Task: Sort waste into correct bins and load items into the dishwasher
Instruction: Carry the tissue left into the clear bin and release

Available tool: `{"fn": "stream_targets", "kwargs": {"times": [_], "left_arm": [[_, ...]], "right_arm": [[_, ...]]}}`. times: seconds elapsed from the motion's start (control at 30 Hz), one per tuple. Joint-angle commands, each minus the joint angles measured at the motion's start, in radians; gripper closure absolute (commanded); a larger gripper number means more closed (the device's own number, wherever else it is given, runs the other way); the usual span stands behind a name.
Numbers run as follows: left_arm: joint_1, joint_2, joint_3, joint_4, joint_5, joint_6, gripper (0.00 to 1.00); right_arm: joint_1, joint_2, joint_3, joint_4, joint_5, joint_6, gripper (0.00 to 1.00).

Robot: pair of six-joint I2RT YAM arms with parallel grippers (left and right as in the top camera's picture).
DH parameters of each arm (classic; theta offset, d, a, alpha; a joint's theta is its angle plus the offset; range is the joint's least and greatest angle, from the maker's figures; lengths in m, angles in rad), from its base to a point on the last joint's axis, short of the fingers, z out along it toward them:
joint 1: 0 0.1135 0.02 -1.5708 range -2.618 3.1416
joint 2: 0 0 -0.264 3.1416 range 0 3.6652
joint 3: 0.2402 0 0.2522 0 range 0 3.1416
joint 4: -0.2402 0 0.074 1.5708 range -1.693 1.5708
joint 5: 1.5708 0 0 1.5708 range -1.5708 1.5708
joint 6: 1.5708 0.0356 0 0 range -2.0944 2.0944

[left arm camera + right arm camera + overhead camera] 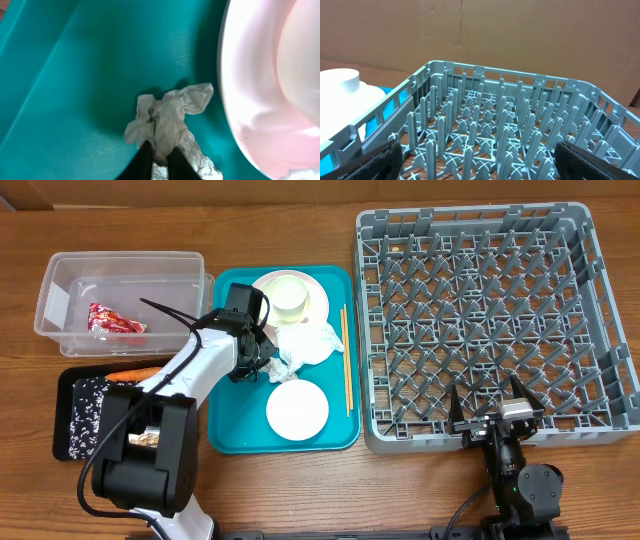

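Overhead, my left claw point(264, 362) is down on the teal tray point(230, 425), clenched on the crumpled white napkin point(305, 345) that lies in the tray's middle. My left wrist view confirms it: the two dark fingertips point(145, 159) stand close together with a fold of the napkin point(167, 117) pinched between them. The paper rests on the teal surface point(75, 75), just beside the rim of a pale dish point(240, 100); I cannot tell from there which dish it is.

At the tray's far end sits the round pale plate point(262, 285) with a white cup point(293, 300) on it. A small pale bowl point(297, 408) lies at the near end, and the wooden chopsticks point(346, 360) lie along the right edge.

To the left, the clear tub point(60, 330) holds the red snack wrapper point(115, 320). The carrot point(135, 373) lies in the black tray point(65, 405).

My right claw point(488, 402) hangs released, fingers spread wide, at the near edge of the grey dish rack point(370, 330), whose pegs point(485, 115) fill its wrist view.
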Motion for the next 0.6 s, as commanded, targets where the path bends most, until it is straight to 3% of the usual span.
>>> {"fn": "stream_targets", "kwargs": {"times": [0.0,0.57], "left_arm": [[-0.005,0.0,0.025,-0.009,-0.019,0.06,0.94],[0.02,-0.077,0.499,-0.413,-0.027,0.185,0.96]], "right_arm": [[-0.003,-0.01,-0.011,0.009,-0.006,0.0,0.0],[-0.003,-0.01,-0.011,0.009,-0.006,0.0,0.0]]}}
